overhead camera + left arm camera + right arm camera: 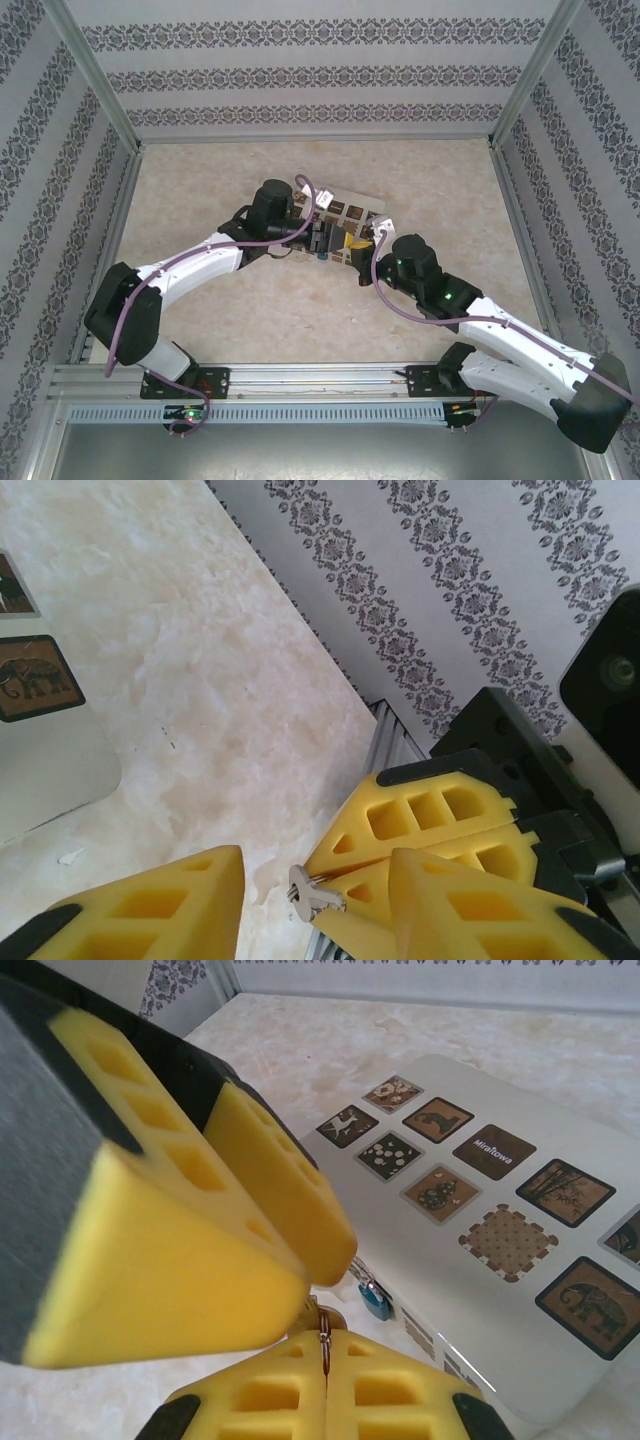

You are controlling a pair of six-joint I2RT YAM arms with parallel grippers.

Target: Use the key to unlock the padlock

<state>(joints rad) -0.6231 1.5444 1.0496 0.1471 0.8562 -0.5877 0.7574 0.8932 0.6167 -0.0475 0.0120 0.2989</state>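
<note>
**Key gripped, padlock not yet reached**

My right hand (326, 1360) is clamped fully shut on the key (312, 892), with a short end left projecting past the pads. My left hand (315, 870) stands part-open, its fingers either side of that key. I cannot confirm contact, and I judge it placed to take over or steady the key. Just beyond, the padlock (375, 1302) sits against the near side of the white box (470, 1300), its shackle too small to read. The box lies flat on the counter (420, 1030).
</note>
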